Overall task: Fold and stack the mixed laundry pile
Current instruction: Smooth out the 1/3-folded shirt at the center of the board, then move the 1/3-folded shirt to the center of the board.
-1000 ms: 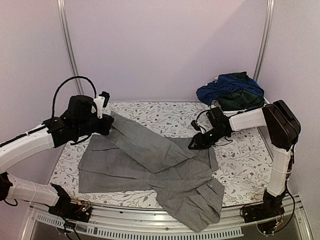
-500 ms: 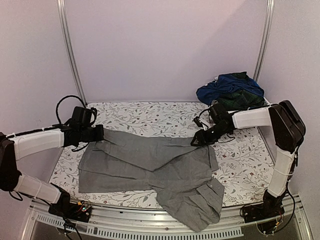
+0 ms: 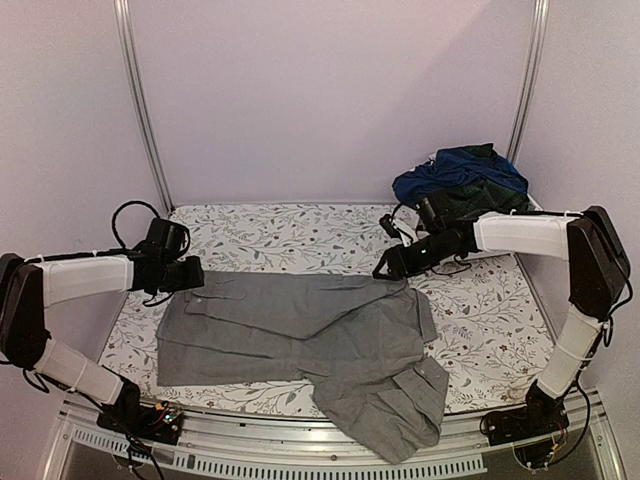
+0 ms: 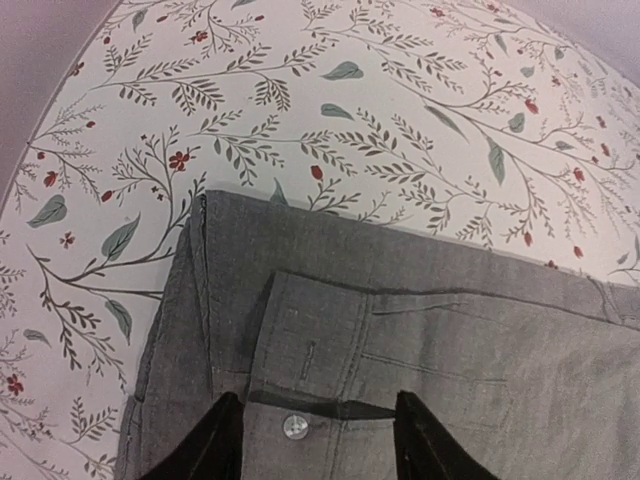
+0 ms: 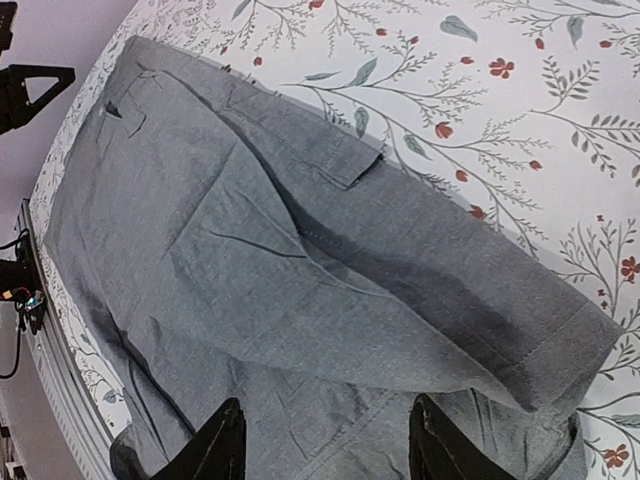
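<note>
Shows the grey garment (image 3: 300, 335) spread over the floral table cloth (image 3: 300, 225). Fills the centre and lower middle of the overhead view, with one pocketed end hanging past the near table edge at the bottom. A second earlier, hung raised at the left of the frame from the left gripper (image 3: 190, 275). Now lies with that part brought down and folded flat, in a straight band running left to right across mid-frame. Marks the lay-down of this fold as complete.

Places the left gripper low at the left end of the band. In the left wrist view, shows its fingers (image 4: 215, 440) parted about halfway. Straddles the waistband and button (image 4: 294, 427) without pinching the slack cloth beneath. Appears to have let go within the last half second.

Places the right gripper (image 3: 385, 270) at the upper right corner of the fold, a little farther up the frame than before. In the right wrist view, shows its fingers (image 5: 222, 445) likewise apart and holding nothing, above creased cloth and a pocket flap (image 5: 345, 165).

Leaves the navy blue garment (image 3: 455, 170) and the dark green plaid garment (image 3: 480, 200) heaped together at the upper right, untouched.

Suggests an early stage. One fold placed; further folds of the grey piece, and both other garments, yet to come.
</note>
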`<state>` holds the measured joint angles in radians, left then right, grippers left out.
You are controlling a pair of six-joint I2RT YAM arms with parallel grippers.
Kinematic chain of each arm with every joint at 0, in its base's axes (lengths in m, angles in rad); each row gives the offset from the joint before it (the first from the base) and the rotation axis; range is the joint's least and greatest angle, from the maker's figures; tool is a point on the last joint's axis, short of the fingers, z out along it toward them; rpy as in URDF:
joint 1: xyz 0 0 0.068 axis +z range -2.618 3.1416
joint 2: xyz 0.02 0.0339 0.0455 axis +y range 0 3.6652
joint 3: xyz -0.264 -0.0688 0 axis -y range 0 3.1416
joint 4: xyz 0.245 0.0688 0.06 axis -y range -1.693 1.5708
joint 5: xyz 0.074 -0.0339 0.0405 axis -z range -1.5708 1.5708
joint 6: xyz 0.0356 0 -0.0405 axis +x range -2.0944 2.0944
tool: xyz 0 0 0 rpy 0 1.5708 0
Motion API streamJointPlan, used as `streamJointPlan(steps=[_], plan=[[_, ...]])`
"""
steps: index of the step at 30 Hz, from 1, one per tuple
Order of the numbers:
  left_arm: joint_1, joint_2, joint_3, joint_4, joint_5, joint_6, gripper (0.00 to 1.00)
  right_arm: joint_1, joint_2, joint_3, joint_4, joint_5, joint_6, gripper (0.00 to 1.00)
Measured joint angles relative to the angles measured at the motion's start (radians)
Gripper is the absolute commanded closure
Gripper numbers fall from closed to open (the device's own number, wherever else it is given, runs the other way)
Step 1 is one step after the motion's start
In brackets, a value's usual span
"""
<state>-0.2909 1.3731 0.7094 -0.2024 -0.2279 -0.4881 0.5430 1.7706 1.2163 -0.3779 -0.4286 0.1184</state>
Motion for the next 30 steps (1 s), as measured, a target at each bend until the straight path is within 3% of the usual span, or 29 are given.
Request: streamJointPlan(steps=[11,16,21,30], plan=[[-0.074,0.045,0.009,0.067,0.136,-0.038,0.50,0.084,0.091,-0.006,0.026,0.012,0.027,0.49],[-0.074,0.076,-0.041,0.098,0.163,-0.111,0.69,0.080,0.205,0.008,0.031,0.050,0.026,0.50],[-0.030,0.198,-0.031,0.095,0.165,-0.179,0.82,0.071,0.295,0.129,0.031,0.101,0.018,0.51],[0.117,0.431,0.180,0.148,0.246,-0.212,0.87,0.005,0.475,0.396,0.016,0.165,-0.008,0.52]])
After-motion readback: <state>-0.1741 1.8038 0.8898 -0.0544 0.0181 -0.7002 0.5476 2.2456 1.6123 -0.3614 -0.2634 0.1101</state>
